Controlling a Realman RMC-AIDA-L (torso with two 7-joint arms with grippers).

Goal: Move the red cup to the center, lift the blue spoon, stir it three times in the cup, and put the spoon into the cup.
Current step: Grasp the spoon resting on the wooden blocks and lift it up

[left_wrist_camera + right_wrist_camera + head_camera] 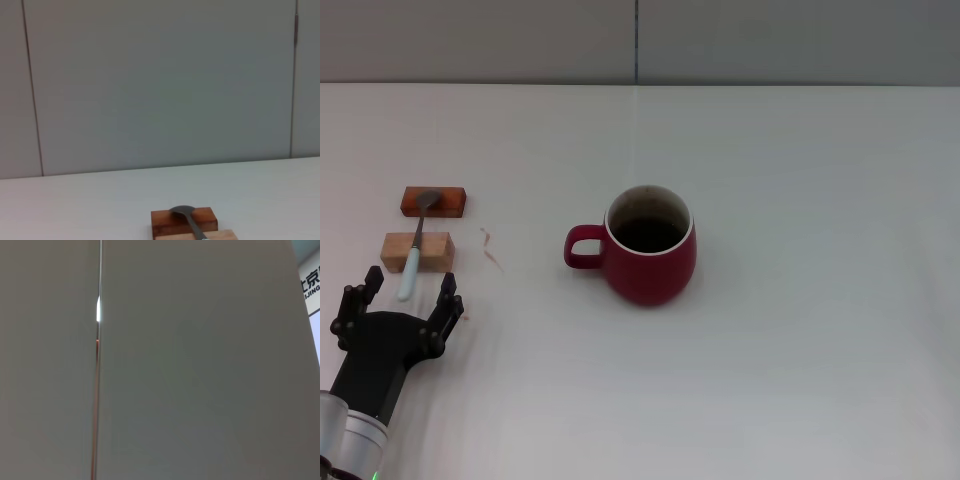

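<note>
On the white tabletop (800, 380), head view: red cup (648, 250) stands upright near the middle, loop handle pointing toward the robot's left, thin pale rim, dark inside. Nothing in it that can be made out.

Far on the left side, blue spoon (416, 248) lies across two wooden blocks. Grey bowl rests on the dark reddish-brown block (434, 202), the farther one. Pale blue handle crosses the light tan block (417, 252), the nearer one, and its tip sticks out past that block's near edge. Blocks sit near each other with a gap between, well apart from the cup. Small reddish mark (491, 248) on the table between the blocks and the cup.

Left gripper (404, 295) sits at the lower left, just on the near side of the spoon handle's tip. Fingers spread wide, one black finger on each side of the line of the handle, holding nothing. The fingers do not touch the handle tip. Black wrist and silver arm section trail back toward the lower left corner.

Left wrist view: spoon bowl (181, 211) on the dark block (184, 221), a strip of the tan block (200, 235) just nearer, grey panel wall (160, 85) behind the table edge. Own fingers not shown here.

Right wrist view: only plain grey wall panels (200, 365) with a vertical seam, plus part of a sign (310, 282) at one corner. Right gripper not visible in any view.
</note>
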